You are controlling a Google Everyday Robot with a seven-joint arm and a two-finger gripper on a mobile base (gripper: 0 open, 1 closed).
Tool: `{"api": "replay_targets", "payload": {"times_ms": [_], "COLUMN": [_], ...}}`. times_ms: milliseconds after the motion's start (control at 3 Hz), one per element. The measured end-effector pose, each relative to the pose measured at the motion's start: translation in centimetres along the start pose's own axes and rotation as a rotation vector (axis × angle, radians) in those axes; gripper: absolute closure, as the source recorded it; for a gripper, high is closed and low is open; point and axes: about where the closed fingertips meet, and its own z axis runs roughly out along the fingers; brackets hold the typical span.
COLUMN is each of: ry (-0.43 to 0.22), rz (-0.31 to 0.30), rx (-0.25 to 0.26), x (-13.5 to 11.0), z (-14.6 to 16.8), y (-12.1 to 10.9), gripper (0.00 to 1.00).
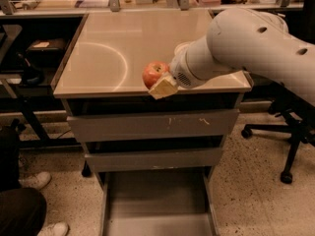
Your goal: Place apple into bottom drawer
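Note:
The red-orange apple (pixel 153 73) is held in my gripper (pixel 160 82) above the front edge of the cabinet top. The gripper is shut on it; one tan finger (pixel 164 88) shows under and in front of the apple, the other is hidden behind it. My white arm (pixel 246 43) reaches in from the right. The bottom drawer (pixel 157 200) is pulled out at floor level straight below, a wide shallow grey tray with thin side rails, and nothing lies in it.
The beige cabinet top (pixel 113 48) has a faint ring mark. Two upper drawers (pixel 152 126) with scuffed grey fronts are closed. A person's shoes (pixel 37 181) are at the lower left. An office chair base (pixel 285 141) stands at the right.

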Motion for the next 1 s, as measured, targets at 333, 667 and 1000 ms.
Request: {"api": "replay_targets", "payload": {"times_ms": [333, 667, 1000], "ry": [0.056, 0.136, 0.186], "rz": [0.033, 0.100, 0.180], "rx": [0.015, 0.012, -0.016], "x": [2.3, 7.1, 12.7], "z": [-1.3, -1.0, 0.6], "y": [1.9, 4.6, 6.5], "gripper": [1.00, 1.00, 1.00]}}
